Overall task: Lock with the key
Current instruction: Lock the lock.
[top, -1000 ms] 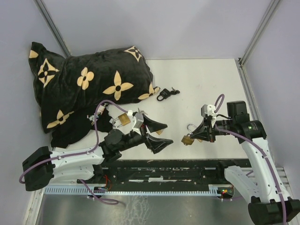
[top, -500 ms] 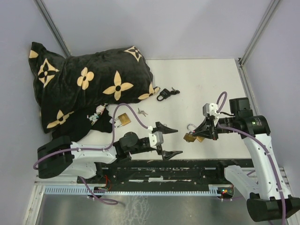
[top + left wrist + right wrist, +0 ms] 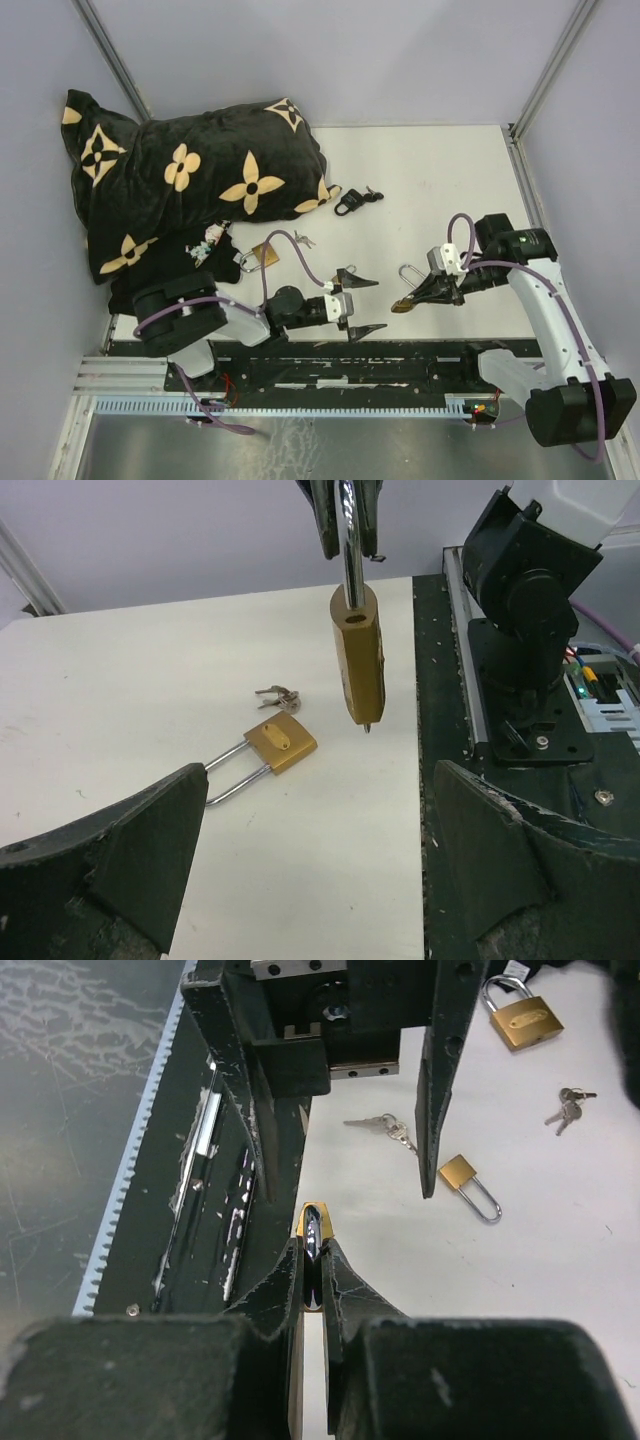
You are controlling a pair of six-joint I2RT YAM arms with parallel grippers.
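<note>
My right gripper (image 3: 416,297) (image 3: 315,1250) is shut on the chrome shackle of a brass padlock (image 3: 403,304) (image 3: 358,665), which hangs body-down well above the table. An empty shackle hole shows on top of its body. My left gripper (image 3: 378,304) (image 3: 320,770) faces it from the left, low and open, with nothing between its fingers. A small long-shackled brass padlock (image 3: 275,745) (image 3: 460,1173) lies on the table just beyond the hanging one. One key bunch (image 3: 280,695) lies behind that padlock. Another key bunch (image 3: 385,1125) lies by the near edge of the table. Neither gripper holds a key.
A black pillow with gold flowers (image 3: 190,180) fills the far left. At its edge lie a larger brass padlock (image 3: 262,255) and a key bunch (image 3: 303,238). A black padlock with keys (image 3: 347,203) lies mid-table. The black base rail (image 3: 350,360) runs along the near edge.
The left arm has drawn back from the pillow-side padlock and swung right, its open gripper now low and facing the right gripper. The right gripper has sunk slightly toward the near edge with its padlock.
</note>
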